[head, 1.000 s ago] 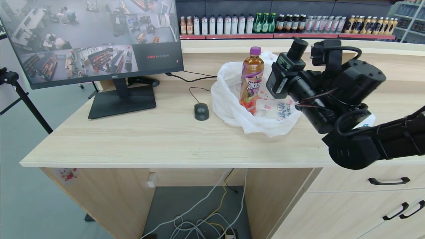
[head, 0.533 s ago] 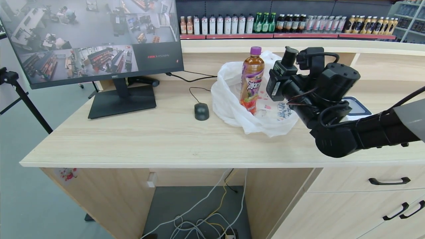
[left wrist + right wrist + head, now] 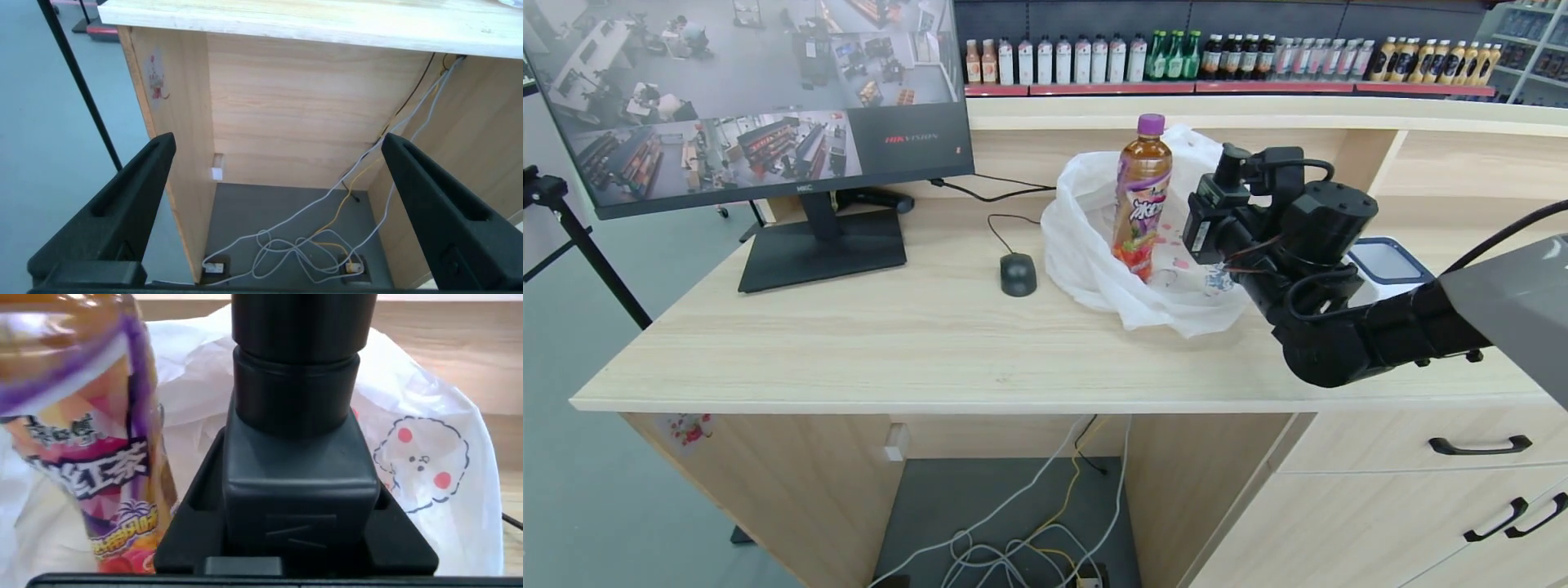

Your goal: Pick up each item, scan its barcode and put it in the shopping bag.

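Head view: a tea bottle (image 3: pixel 1142 200) with a purple cap stands upright inside the open mouth of a white shopping bag (image 3: pixel 1086 253) on a pale wooden counter (image 3: pixel 890 343). The right gripper (image 3: pixel 1232 233) is clamped on a black barcode scanner (image 3: pixel 1207 214), held off the counter over the bag's right side, just beside the bottle and level with its label. From the right wrist, the scanner's body stands in the foreground with the bottle's printed label close alongside and the bag's cartoon print behind. A black mouse (image 3: pixel 1018 273) lies on the counter to the left of the bag, and a monitor (image 3: pixel 752 98) showing security footage stands farther left. A blue-rimmed white tray (image 3: pixel 1384 263) sits on the counter behind the right arm. Rows of drinks fill a shelf (image 3: pixel 1217 57) at the back. The left gripper (image 3: pixel 278 140) hangs in front of the counter's edge with its jaws spread wide and nothing between them, facing loose cables (image 3: pixel 310 245) on the floor under the desk.
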Controlling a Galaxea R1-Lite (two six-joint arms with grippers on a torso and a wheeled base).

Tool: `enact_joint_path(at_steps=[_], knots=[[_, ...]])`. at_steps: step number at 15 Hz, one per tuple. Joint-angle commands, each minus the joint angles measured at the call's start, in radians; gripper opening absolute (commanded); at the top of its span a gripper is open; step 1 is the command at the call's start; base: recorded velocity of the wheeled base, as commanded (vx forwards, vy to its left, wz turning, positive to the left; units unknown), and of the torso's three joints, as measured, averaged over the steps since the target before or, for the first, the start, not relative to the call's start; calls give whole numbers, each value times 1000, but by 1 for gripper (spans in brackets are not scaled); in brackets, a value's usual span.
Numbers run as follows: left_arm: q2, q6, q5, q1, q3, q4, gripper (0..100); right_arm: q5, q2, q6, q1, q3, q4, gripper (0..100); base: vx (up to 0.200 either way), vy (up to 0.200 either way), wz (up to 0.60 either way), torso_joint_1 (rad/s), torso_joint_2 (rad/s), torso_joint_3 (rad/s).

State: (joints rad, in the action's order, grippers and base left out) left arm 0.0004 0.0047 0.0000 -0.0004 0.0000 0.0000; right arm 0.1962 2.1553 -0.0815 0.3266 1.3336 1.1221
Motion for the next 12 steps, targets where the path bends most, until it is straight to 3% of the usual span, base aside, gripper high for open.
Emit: enact_joint_path(at_steps=[1, 4, 12], knots=[[0, 0, 0, 0, 0, 0, 100, -1, 58, 2, -6, 44, -2, 0, 0, 0, 0, 0, 0, 0], [0, 0, 0, -1, 0, 0, 100, -15, 113, 2, -18, 130, 1, 0, 0, 0, 0, 0, 0, 0], [0, 0, 0, -1, 0, 0, 100, -12, 155, 2, -57, 130, -4, 0, 0, 0, 0, 0, 0, 0]])
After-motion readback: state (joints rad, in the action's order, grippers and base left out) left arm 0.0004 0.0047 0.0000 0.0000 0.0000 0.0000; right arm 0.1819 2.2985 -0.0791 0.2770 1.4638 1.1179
